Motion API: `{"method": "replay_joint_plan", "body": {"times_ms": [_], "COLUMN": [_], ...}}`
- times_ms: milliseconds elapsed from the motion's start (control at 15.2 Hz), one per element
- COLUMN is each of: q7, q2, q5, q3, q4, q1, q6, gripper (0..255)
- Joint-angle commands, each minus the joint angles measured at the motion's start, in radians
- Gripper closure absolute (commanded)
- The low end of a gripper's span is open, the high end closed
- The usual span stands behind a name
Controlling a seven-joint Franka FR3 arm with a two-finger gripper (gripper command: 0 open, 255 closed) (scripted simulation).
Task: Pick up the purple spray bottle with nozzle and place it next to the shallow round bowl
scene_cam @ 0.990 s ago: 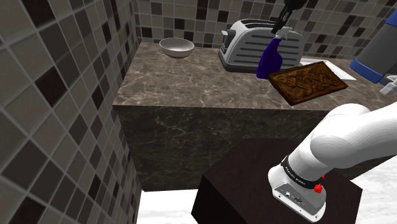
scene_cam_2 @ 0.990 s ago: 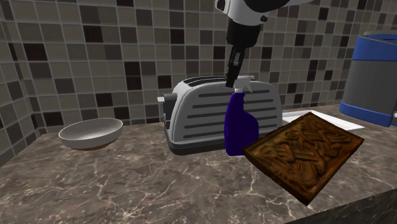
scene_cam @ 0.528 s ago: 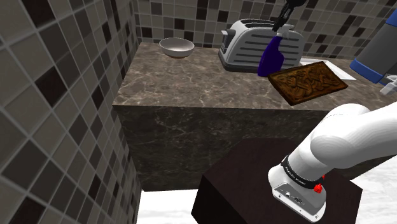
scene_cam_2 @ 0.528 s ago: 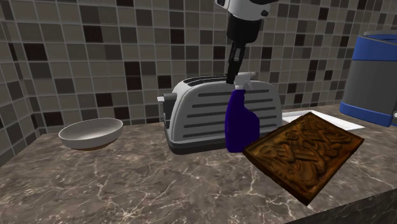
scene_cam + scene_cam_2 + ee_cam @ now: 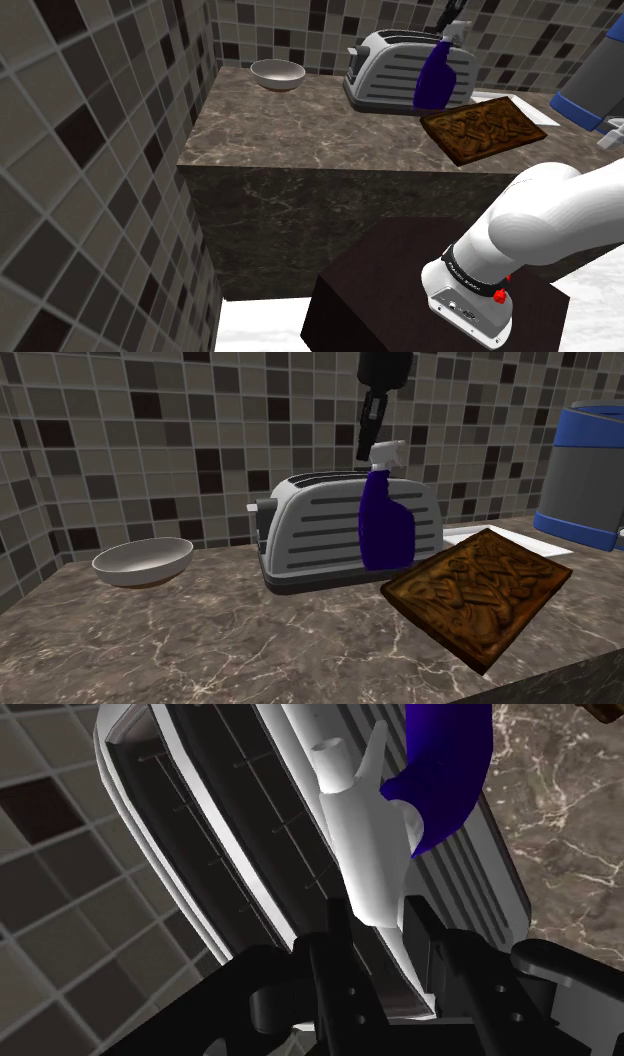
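The purple spray bottle [image 5: 386, 532] with a white nozzle head [image 5: 387, 452] hangs in the air in front of the toaster, lifted off the counter. My black gripper [image 5: 372, 450] is shut on the nozzle head from above. In the wrist view the two fingers [image 5: 330, 944] clasp the white head [image 5: 365, 854], and the purple body [image 5: 445, 774] hangs beyond them over the toaster. From the shoulder camera the bottle [image 5: 435, 80] is at the toaster's right end. The shallow round bowl [image 5: 143, 561] sits on the counter to the left of the toaster, also seen as the bowl [image 5: 277, 74] near the back wall.
A silver toaster [image 5: 320, 537] stands behind the bottle. A carved brown board [image 5: 475, 590] lies on the counter right of the bottle. A blue and grey container [image 5: 585, 477] stands at the far right. Tiled walls close the counter [image 5: 300, 130] at the back and left.
The gripper has risen with the bottle and shifted slightly to the right; the bottle's base now hangs clearly above the counter.
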Motion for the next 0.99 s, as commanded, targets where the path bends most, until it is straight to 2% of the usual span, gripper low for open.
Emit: {"method": "replay_joint_plan", "body": {"times_ms": [0, 924], "q7": [-0.006, -0.053], "q2": [0.005, 0.075], "q5": [0.006, 0.047], "q3": [0.004, 0.017], "q4": [0.030, 0.273], "q1": [0.003, 0.024], "q6": [-0.024, -0.194], "gripper": [255, 255]}}
